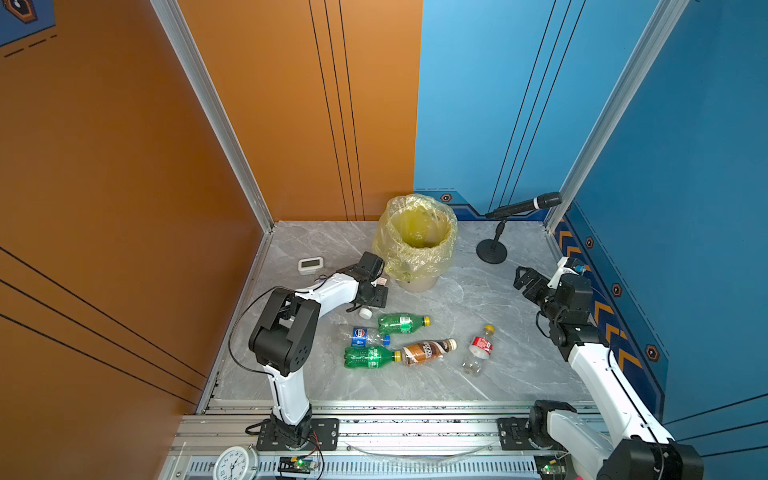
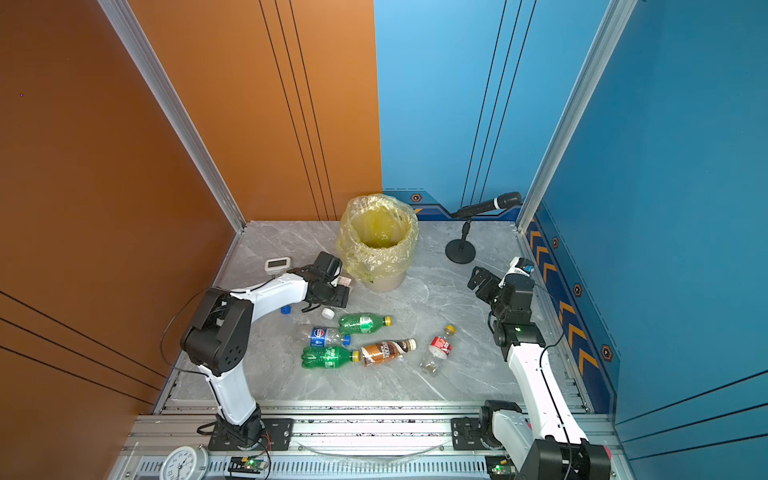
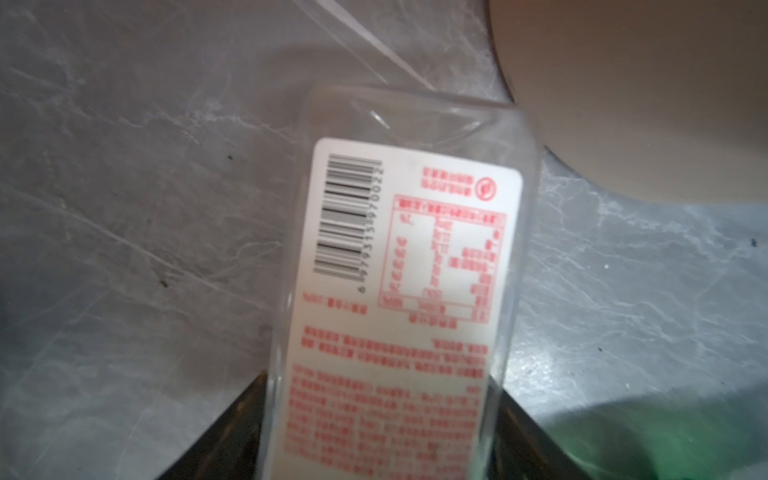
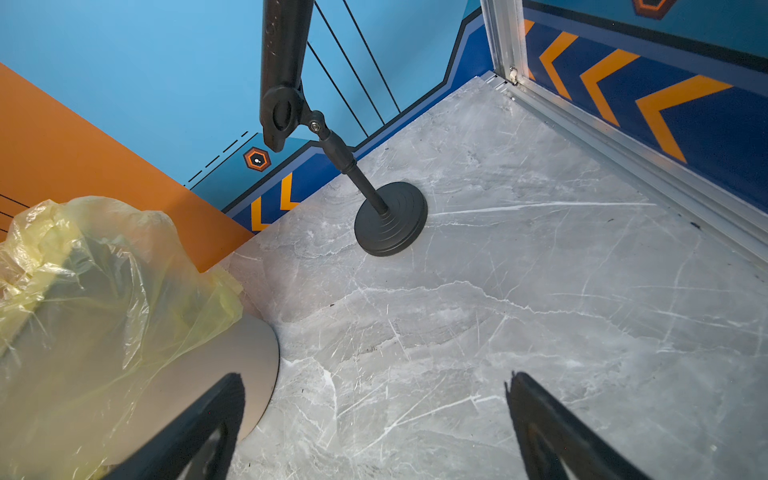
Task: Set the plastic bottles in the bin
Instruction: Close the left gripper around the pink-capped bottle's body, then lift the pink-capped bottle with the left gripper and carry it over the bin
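In the left wrist view the white red-label bottle (image 3: 411, 266) lies between my left gripper's (image 3: 378, 386) jaws, which are closing around it. It rests low over the table beside the bin (image 1: 415, 282), its white cap (image 1: 365, 313) pointing toward me. Two green bottles (image 1: 401, 324) (image 1: 368, 357), the Pepsi bottle (image 1: 363, 336), the brown coffee bottle (image 1: 428, 351) and the clear red-label bottle (image 1: 480, 349) lie mid-table. A blue cap (image 2: 285, 309) peeks from under the left arm. My right gripper (image 4: 376, 378) hangs open and empty at the right, away from the bottles.
A white timer (image 1: 310, 264) sits left of the bin. A microphone on a black round stand (image 1: 492, 251) is at the back right. Walls close in the table on three sides. A metal rail (image 1: 374, 428) and a clock (image 1: 232, 463) run along the front.
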Available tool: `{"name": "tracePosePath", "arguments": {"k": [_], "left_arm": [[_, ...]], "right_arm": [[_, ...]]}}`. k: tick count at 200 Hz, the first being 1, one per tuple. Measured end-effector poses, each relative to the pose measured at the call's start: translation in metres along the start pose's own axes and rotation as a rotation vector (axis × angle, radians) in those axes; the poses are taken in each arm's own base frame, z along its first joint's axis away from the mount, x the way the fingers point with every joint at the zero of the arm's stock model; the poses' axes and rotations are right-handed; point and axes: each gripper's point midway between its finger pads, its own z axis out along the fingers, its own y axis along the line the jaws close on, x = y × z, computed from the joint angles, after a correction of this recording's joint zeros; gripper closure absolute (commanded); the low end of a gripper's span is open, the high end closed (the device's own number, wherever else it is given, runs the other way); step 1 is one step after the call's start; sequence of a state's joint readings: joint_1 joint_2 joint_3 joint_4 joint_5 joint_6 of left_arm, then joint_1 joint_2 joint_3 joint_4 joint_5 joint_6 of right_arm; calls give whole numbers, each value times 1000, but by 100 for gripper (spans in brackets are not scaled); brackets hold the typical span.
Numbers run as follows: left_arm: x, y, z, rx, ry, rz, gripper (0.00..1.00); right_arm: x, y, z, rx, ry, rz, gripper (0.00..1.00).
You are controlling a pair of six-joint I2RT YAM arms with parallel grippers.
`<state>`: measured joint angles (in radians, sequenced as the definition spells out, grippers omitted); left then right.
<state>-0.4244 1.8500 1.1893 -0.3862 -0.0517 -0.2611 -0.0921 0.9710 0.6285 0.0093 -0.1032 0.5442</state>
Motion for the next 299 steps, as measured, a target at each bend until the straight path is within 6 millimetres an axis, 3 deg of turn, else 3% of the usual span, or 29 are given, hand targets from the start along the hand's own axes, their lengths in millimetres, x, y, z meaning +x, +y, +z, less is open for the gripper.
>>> {"name": "tracePosePath", "arguments": {"k": [28,62,108,150,213,239,271,299], "left_arm": [[-2,7,1,-6,-3,-35,44],[-2,21,-1,-15,-23,-92,48],[5,50,-26,-26,-87,-214,57],[-13,70,-81,6,-271,-325,60],[-52,74,-178,64,-540,-354,62],[-81,72,-223,87,-634,-349,64],[-121,52,-280,144,-755,-302,64],[-156,6,-305,227,-801,-206,64]], "right_arm": [[1,0,0,-1,2,0,0],[2,-1,0,-1,4,5,0],[2,0,0,-4,6,12,0],[2,0,0,-5,6,20,0],[2,0,0,-9,9,48,0],[3,1,1,-14,15,59,0],[4,0,2,-12,19,68,0],[5,0,2,-14,20,71,0]]}}
